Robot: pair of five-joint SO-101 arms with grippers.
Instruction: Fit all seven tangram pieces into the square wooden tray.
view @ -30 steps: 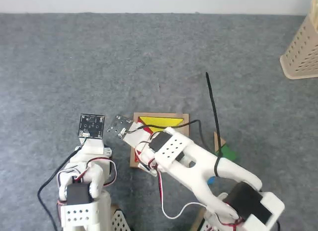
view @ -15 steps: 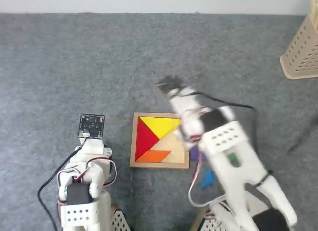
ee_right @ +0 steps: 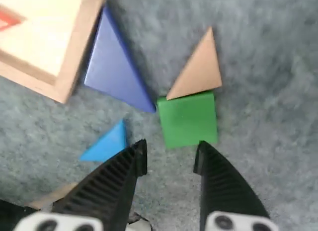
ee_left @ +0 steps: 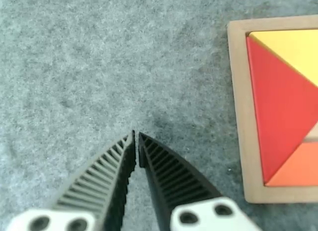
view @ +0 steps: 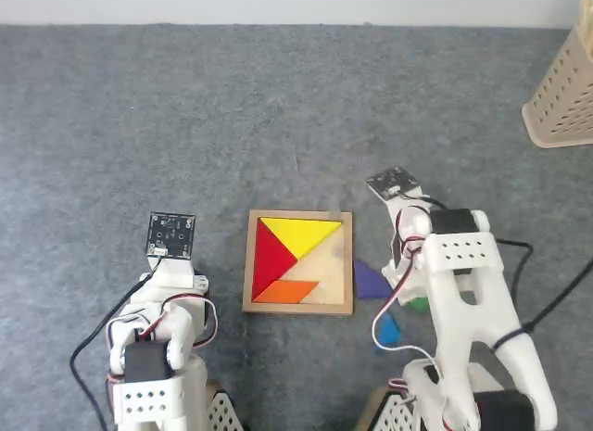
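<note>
Square wooden tray (view: pixel 296 310) holds yellow triangle (view: pixel 301 232), red triangle (view: pixel 271 259), orange parallelogram (view: pixel 287 290).
Loose on its right: dark blue triangle (ee_right: pixel 115 72), green square (ee_right: pixel 188 119), tan triangle (ee_right: pixel 198 69), light blue triangle (ee_right: pixel 107 143). My right gripper (ee_right: pixel 170 151) hangs open by the green square; my left gripper (ee_left: pixel 136 136), jaws together and empty, sits left of the tray.

Square wooden tray (view: pixel 298 310) on grey carpeted table (view: pixel 185 107), yellow triangle (view: pixel 304 231), red triangle (view: pixel 271 257), orange parallelogram (view: pixel 287 290) inside it, dark blue triangle (view: pixel 370 281) just right of tray, green square (ee_right: pixel 188 119) touching tan wooden triangle (ee_right: pixel 198 72) farther right, light blue triangle (view: pixel 388 331) in front.
</note>
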